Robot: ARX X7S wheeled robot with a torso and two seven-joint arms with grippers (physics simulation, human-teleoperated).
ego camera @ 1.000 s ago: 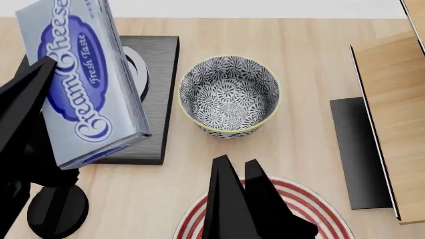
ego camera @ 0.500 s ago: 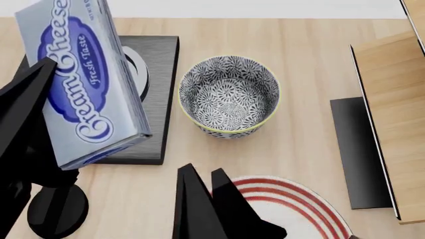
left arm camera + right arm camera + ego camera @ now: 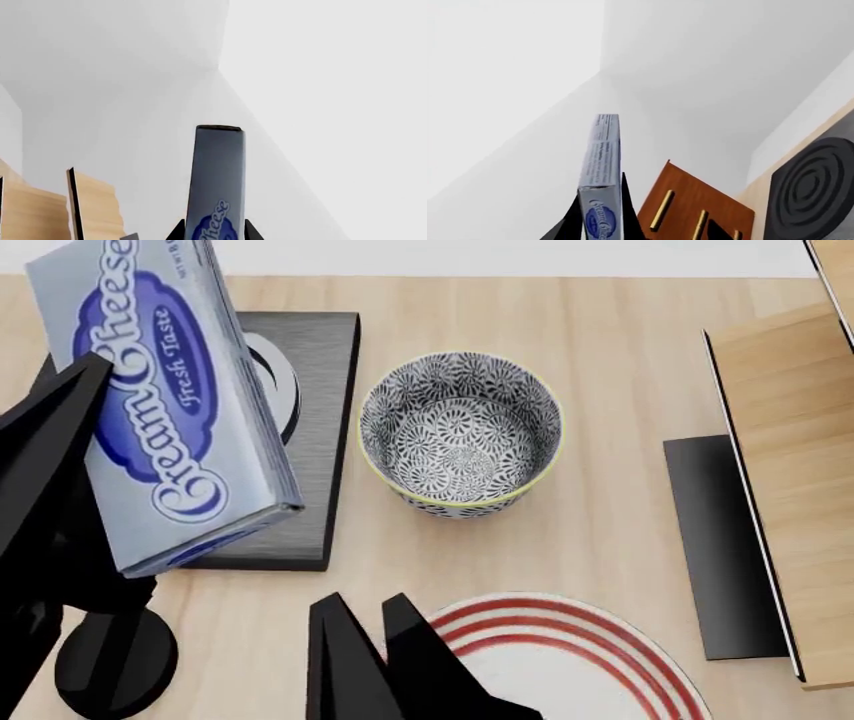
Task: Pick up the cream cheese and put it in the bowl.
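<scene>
The cream cheese (image 3: 174,400), a light-blue box with a dark-blue oval, is held high above the table's left side, to the left of the bowl. My left gripper (image 3: 213,231) is shut on it across its broad faces; one black finger (image 3: 60,450) shows in front of the box. The box also appears edge-on in the right wrist view (image 3: 602,165). The blue-and-white patterned bowl (image 3: 461,430) stands empty at mid-table. My right gripper (image 3: 363,602) is low at the front, left of the plate, with a narrow gap between its fingers and nothing in it.
A black stove block (image 3: 320,370) lies behind and under the held box. A red-striped white plate (image 3: 574,660) sits at the front edge. A wooden cabinet (image 3: 794,490) with a black panel (image 3: 721,540) stands at the right.
My right gripper has slid left along the table's front, off the plate. The box, the left gripper and the bowl have not moved.
</scene>
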